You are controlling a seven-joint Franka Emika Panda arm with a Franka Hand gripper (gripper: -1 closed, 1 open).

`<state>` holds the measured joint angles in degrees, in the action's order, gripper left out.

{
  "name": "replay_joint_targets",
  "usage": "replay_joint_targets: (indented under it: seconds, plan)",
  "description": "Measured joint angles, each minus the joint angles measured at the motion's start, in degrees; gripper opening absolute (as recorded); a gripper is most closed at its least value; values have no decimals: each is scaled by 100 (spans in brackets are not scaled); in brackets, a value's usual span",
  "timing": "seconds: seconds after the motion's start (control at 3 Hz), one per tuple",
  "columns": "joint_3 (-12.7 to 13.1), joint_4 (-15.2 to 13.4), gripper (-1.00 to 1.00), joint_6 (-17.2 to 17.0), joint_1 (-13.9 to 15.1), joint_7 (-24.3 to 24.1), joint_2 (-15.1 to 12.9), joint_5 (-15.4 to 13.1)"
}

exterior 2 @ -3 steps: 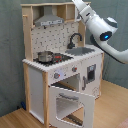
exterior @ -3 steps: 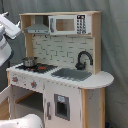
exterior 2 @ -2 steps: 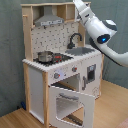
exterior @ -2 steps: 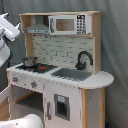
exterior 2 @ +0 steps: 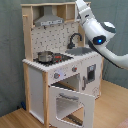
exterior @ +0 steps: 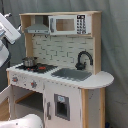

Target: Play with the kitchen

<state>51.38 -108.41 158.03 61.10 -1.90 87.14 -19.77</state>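
Tool in sight (open, empty) — kitchen (exterior 2: 55, 75) upright, oven door (exterior 2: 72, 105) hanging open frontward.

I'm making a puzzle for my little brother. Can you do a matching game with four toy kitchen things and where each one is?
Things:
1. shiny metal pot
2. curved black faucet
3. white oven door
4. grey range hood

Places or states:
A. hanging open
B. up under the top shelf
C. on the stovetop
D. beside the grey sink

Pairs: 1-C, 2-D, 3-A, 4-B

A grey curtain (exterior: 112, 45) hangs as the backdrop in both exterior views; a light wooden floor (exterior 2: 20, 120) shows in the second exterior view.
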Motion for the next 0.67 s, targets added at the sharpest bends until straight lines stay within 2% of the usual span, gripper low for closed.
replay_joint_targets:
  seconds: [0.67]
  plan:
    - [260,354,100,-962,2,-618,-172,0]
